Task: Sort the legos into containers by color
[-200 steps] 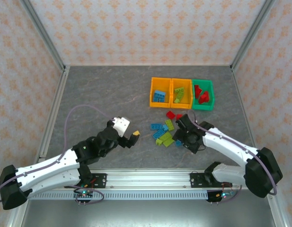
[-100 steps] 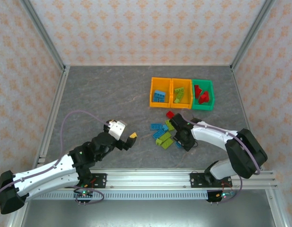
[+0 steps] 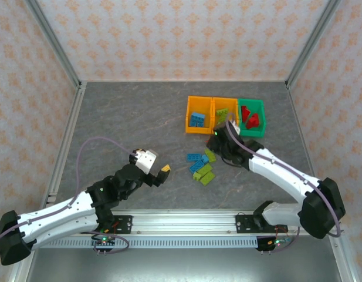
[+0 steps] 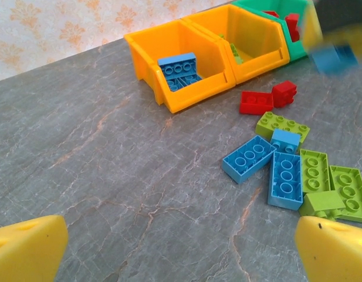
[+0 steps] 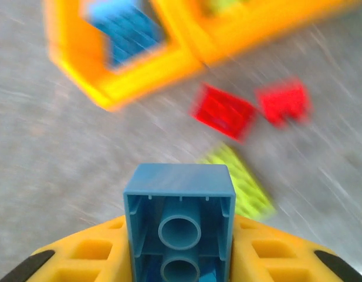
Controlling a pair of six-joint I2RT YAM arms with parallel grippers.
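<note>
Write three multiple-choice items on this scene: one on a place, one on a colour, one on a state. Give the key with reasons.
1. Which bin holds the binned blue bricks?
A. the end orange bin
B. the middle orange bin
C. the green bin

2. What colour is the held brick in the right pincer?
A. red
B. lime green
C. blue

3. How does the left pincer stand?
A. open, empty
B. shut on a red brick
C. shut on nothing

Key:
1 A, blue studs show inside it in the left wrist view.
2 C, the right wrist view shows it blue, clamped between the yellow pads.
3 A, its two sides stand far apart with bare table between.
</note>
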